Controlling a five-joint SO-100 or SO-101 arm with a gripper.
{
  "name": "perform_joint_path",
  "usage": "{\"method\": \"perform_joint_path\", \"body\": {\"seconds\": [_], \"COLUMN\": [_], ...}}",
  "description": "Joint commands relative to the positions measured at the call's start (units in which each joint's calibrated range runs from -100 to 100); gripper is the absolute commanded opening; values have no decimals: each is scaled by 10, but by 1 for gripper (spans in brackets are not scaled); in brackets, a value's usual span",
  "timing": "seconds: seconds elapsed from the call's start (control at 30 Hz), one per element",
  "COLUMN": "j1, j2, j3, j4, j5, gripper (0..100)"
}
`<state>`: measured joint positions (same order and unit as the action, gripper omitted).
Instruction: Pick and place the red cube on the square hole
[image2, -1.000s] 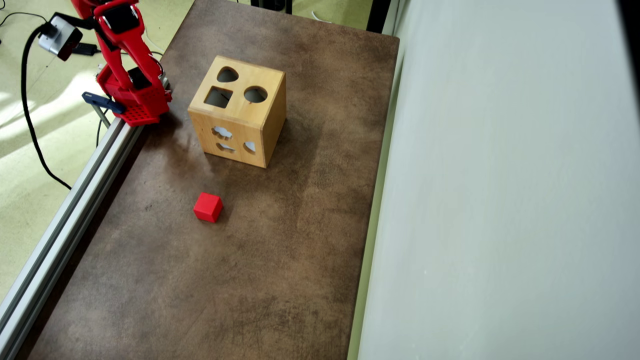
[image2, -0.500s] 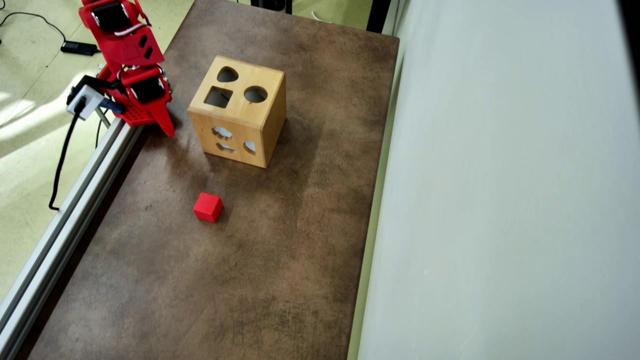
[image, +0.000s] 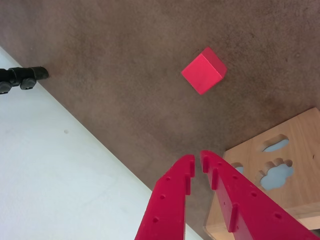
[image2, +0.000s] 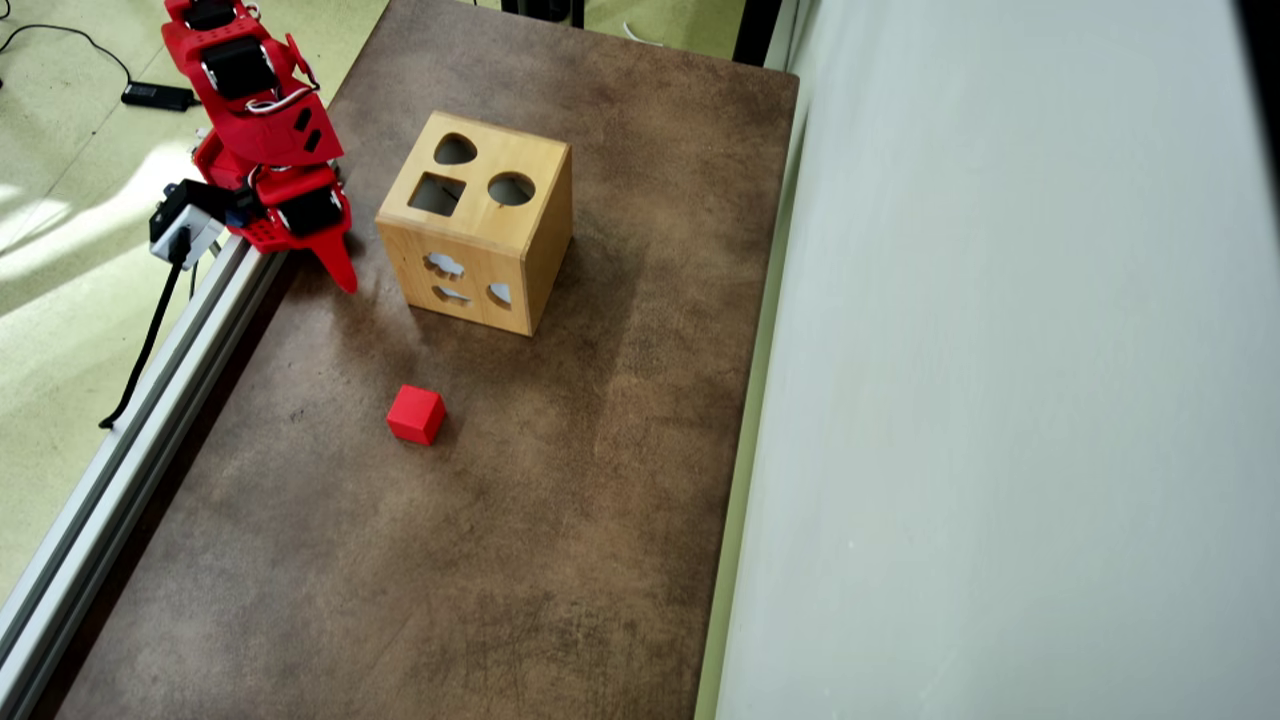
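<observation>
The red cube lies alone on the brown table, in front of the wooden shape-sorter box; the wrist view shows the cube ahead of my fingertips with bare table between. The square hole is a dark cutout at the left of the box's top face, beside a round hole and a heart-shaped one. My red gripper hangs left of the box, near the table's left edge, pointing toward the cube. In the wrist view the gripper is shut, with only a narrow slit between the tips and nothing held.
An aluminium rail runs along the table's left edge. A pale wall or panel bounds the right side. The box's front face with cut-out shapes sits close to the right of my fingers. A cable hangs off the wrist camera.
The arm has swung down and forward from its folded pose; the gripper tip now reaches slightly further along the table's left edge. Cube and box have not moved.
</observation>
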<state>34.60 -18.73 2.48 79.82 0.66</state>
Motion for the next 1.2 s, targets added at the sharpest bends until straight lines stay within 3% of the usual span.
{"method": "perform_joint_path", "body": {"seconds": [0.0,0.13,0.43,0.6,0.83,1.17], "j1": [2,7,14,14,14,8], "j2": [-3,-2,-2,-1,50,70], "j3": [-6,-5,76,79,79,78], "j4": [-1,1,42,61,71,70], "j5": [4,5,5,10,67,73], "gripper": [4,7,31,39,41,41]}}
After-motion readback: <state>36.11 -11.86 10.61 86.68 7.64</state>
